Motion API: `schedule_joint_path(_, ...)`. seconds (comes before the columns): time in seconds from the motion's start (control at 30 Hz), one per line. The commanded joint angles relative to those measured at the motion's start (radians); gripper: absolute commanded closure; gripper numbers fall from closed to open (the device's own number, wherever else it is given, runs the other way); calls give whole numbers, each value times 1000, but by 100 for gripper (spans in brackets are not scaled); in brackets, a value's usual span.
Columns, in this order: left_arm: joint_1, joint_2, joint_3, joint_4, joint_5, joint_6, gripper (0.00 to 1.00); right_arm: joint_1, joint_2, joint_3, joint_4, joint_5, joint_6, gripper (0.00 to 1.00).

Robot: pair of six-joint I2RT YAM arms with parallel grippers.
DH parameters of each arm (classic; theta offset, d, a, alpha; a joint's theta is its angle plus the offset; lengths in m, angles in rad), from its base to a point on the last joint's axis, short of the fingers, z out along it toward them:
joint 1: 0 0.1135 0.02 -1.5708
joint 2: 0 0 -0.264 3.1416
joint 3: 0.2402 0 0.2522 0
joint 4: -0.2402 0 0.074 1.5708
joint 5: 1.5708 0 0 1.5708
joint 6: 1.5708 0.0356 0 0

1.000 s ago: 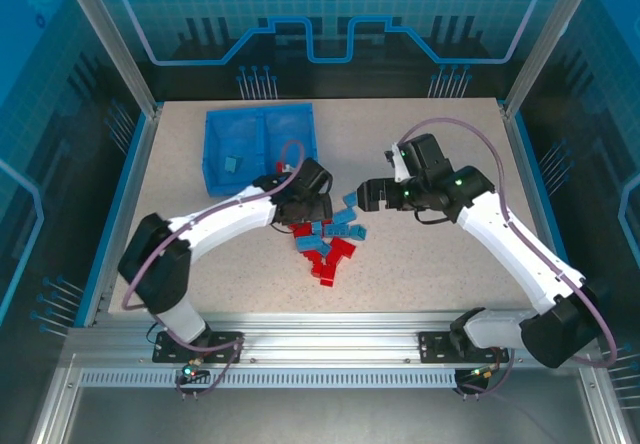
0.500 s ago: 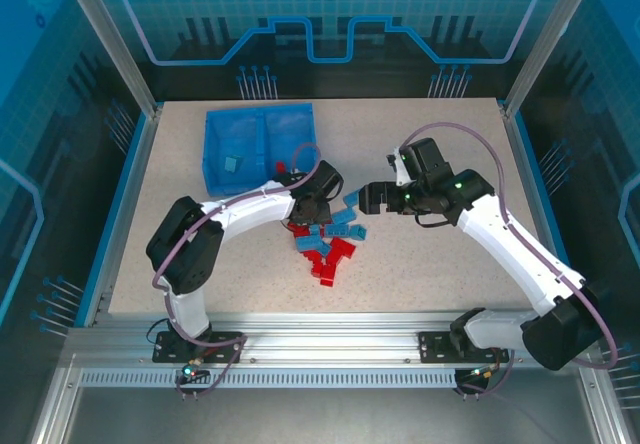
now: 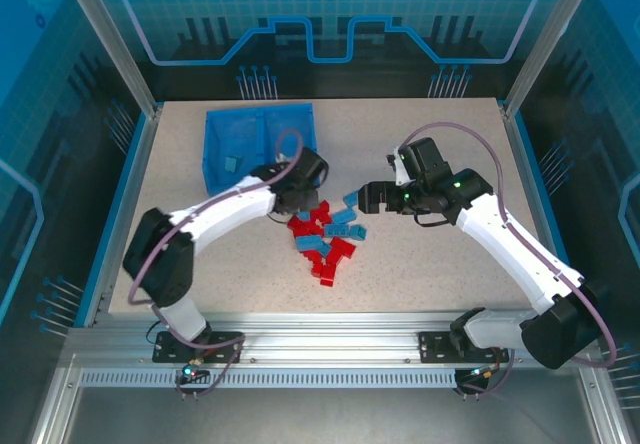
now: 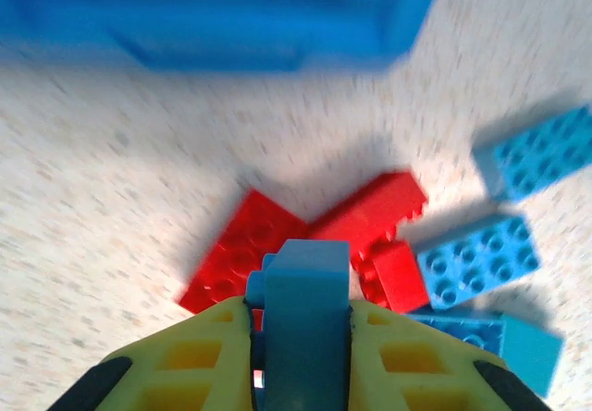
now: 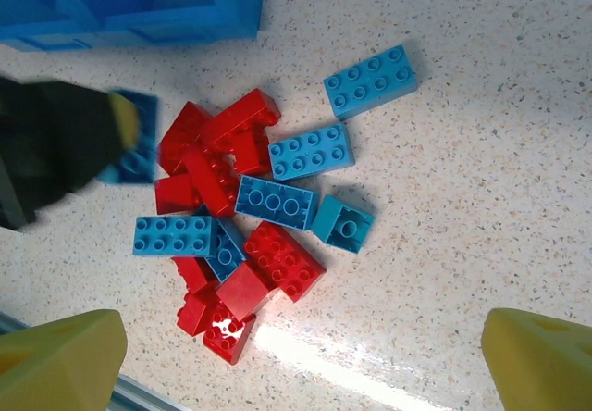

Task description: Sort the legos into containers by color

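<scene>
Evidently a pick: left gripper [image 4: 298, 342] pinches a light blue studded plastic brick [image 4: 307, 277]; right gripper [image 5: 301, 346] gapes wide, empty; next, probably, carrying it to the shallow blue plastic tray [image 4: 231, 22] ahead of the fingers.

My 2 arms bend inward, wrists low, grippers near each other.
My left gripper [image 4: 298, 317] is clamped on a light blue brick [image 4: 305, 277]; my right gripper [image 3: 365, 198] hovers, jaws spread wide.
</scene>
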Motion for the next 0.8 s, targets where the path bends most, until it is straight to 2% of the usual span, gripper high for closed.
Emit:
schedule_joint_path(0.0,110,-110,63,-31,-90,105,83,-11,-22,31,5,-10,17,0)
schedule_joint_path(0.2,344,-119,106,23,-109,250,82,-10,-32,21,7,-20,29,0)
schedule_joint_path(0.37,485,19,173,86,-93,305,83,-8,-58,7,11,-19,42,0)
schedule_joint_path(0.6,559,318,369,85,-16,307,81,-3,-111,-14,-6,-6,60,0)
schedule_joint_path(0.77,568,456,511,43,32,297,70,-2,-146,-20,-23,12,70,0)
